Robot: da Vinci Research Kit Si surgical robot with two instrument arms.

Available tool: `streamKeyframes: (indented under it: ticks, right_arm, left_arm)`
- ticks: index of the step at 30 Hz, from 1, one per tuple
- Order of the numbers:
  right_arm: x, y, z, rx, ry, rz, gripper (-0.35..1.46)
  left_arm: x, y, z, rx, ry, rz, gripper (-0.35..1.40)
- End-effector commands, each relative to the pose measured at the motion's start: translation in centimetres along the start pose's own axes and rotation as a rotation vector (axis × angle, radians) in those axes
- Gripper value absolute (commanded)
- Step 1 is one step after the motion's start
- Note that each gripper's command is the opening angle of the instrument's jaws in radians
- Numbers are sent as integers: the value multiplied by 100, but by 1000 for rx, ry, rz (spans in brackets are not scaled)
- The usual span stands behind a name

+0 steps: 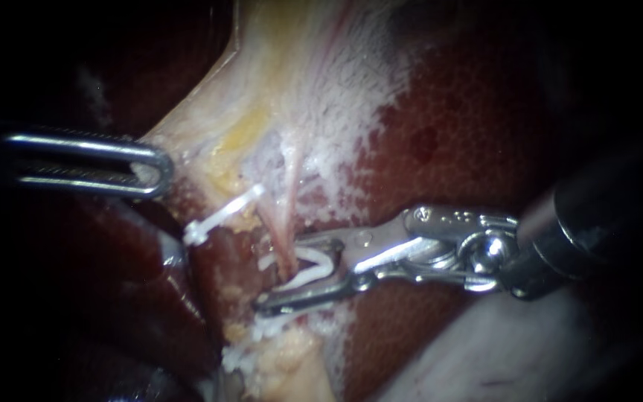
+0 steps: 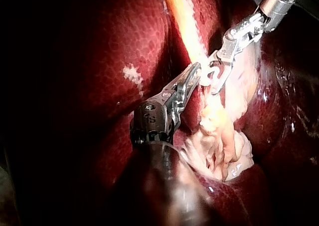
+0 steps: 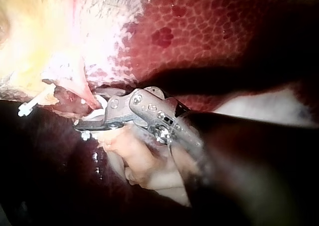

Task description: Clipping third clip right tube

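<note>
Right instrument (image 1: 290,272) end effector stood wide apart, both sides bearing on an open white V-shaped plastic clip (image 1: 314,266) that straddled the thin pink right tube (image 1: 281,232). Left instrument (image 1: 150,170) end effector was clamped on pale yellowish tissue (image 1: 187,138), left of the tube.

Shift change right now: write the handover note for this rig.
Left instrument: jaws shut on pale tissue.
Right instrument: jaws carry an open clip, placed around the pink tube.
Done: a shut clip sits toward the left instrument, and a lower clip sits just below the right jaws.
Left: squeeze the open clip shut, let go, back out.
</note>
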Motion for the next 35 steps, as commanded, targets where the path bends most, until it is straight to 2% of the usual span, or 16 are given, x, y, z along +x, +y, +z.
streamKeyframes:
  ticks: [1, 5, 10, 11, 17, 35]
  right_arm:
    - [0, 1, -1, -1, 0, 6, 33]
    - [-1, 2, -2, -1, 0, 24, 17]
    - [-2, 3, -5, -1, -1, 52, -23]
    - [-3, 4, -6, -1, -1, 52, -26]
    - [-3, 8, -8, -1, -2, 52, -32]
    - [-5, 8, -8, 0, -2, 51, -34]
  left_arm:
    - [0, 0, 0, 0, 0, 0, -35]
    - [0, 0, 0, 0, 0, 0, -35]
    - [0, 0, 0, 0, 0, 0, -35]
    - [0, 0, 0, 0, 0, 0, -35]
    - [0, 0, 0, 0, 0, 0, -35]
    - [0, 1, 1, 0, 0, 0, -35]
